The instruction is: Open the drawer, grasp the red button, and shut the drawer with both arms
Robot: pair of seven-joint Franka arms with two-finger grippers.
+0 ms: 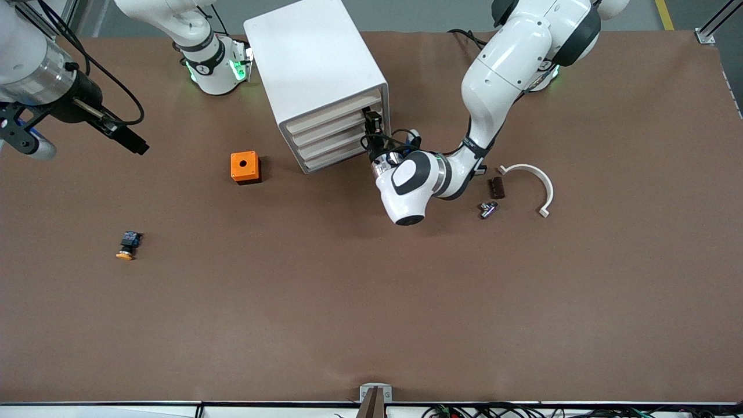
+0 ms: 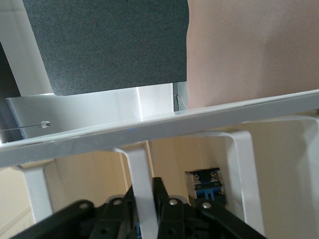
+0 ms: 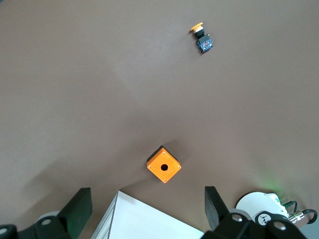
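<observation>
The white cabinet (image 1: 313, 64) stands toward the robots' side of the table, with four off-white drawer fronts stacked. My left gripper (image 1: 370, 123) is at the second drawer from the top, at the end of its front toward the left arm. In the left wrist view my left gripper (image 2: 142, 219) is shut on a white handle bar (image 2: 139, 174) of the drawer, below the drawer's white rim (image 2: 164, 124). A black-and-blue part (image 2: 205, 181) shows past the bars; no red cap shows. My right gripper (image 3: 147, 211) is open and empty, high above the table.
An orange cube with a hole (image 1: 245, 167) sits beside the cabinet toward the right arm's end. An orange-yellow capped button (image 1: 127, 245) lies nearer the front camera. A white curved piece (image 1: 548, 184), a brown block (image 1: 496, 187) and a metal part (image 1: 488, 209) lie by the left arm.
</observation>
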